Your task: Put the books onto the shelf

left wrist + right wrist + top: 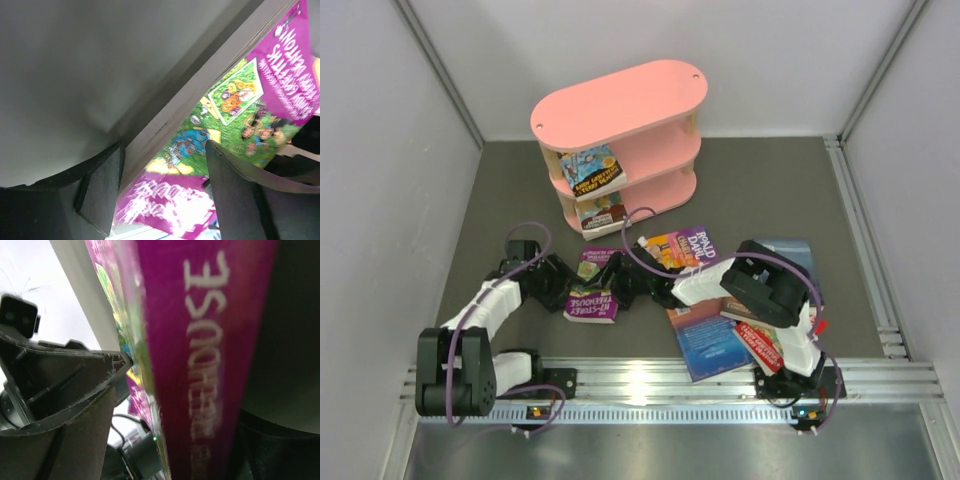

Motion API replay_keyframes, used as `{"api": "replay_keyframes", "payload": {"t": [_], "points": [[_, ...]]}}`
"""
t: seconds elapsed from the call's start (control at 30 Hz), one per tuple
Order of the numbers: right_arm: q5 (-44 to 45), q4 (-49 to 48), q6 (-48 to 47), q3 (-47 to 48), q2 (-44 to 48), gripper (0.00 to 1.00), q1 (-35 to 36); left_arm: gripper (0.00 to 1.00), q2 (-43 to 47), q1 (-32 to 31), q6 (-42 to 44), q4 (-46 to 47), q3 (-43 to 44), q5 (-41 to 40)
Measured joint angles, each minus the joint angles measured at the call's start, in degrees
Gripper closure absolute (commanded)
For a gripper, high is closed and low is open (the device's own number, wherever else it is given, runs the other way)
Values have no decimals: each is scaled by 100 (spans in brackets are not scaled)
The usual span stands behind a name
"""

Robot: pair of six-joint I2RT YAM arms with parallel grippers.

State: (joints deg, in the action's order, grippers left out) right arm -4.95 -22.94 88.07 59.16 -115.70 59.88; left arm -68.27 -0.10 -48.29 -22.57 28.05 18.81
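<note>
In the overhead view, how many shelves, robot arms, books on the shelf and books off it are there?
Pink shelf: 1
Robot arms: 2
Books on the shelf: 2
Books off the shelf: at least 5; arms may hide more
Total: at least 10

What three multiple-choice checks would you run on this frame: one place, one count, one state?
1. Where is the purple Treehouse book relative to the shelf?
A) on its top board
B) on the table in front of it
C) behind it
2. How many books sit on the shelf?
A) none
B) five
C) two
3. How does the shelf stand?
A) upright
B) on its side
C) upside down
Key: 1 B, seen on the table, near side of the shelf; 2 C, one on the middle tier, one on the bottom tier; 3 A, boards level, top board uppermost.
</note>
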Motion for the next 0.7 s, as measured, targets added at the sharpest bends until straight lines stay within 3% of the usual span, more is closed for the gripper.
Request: {"api": "replay_keyframes", "payload": {"t": [0.2, 0.47, 0.57, 0.6, 0.7], "points": [[-55, -201, 24, -122, -26, 45, 50, 29, 153, 22, -219, 179, -214, 352], [-61, -20, -120, -592, 413, 42, 44, 29, 181, -55, -269, -225, -232, 627], [20, 570, -433, -752, 789, 64, 44, 29, 291, -87, -269, -544, -254, 680], [57, 730, -509, -817, 901, 81, 44, 29, 332, -87, -267, -627, -264, 680], [76, 1123, -704, -872, 1196, 100, 42, 28, 452, -87, -240, -835, -295, 671]]}}
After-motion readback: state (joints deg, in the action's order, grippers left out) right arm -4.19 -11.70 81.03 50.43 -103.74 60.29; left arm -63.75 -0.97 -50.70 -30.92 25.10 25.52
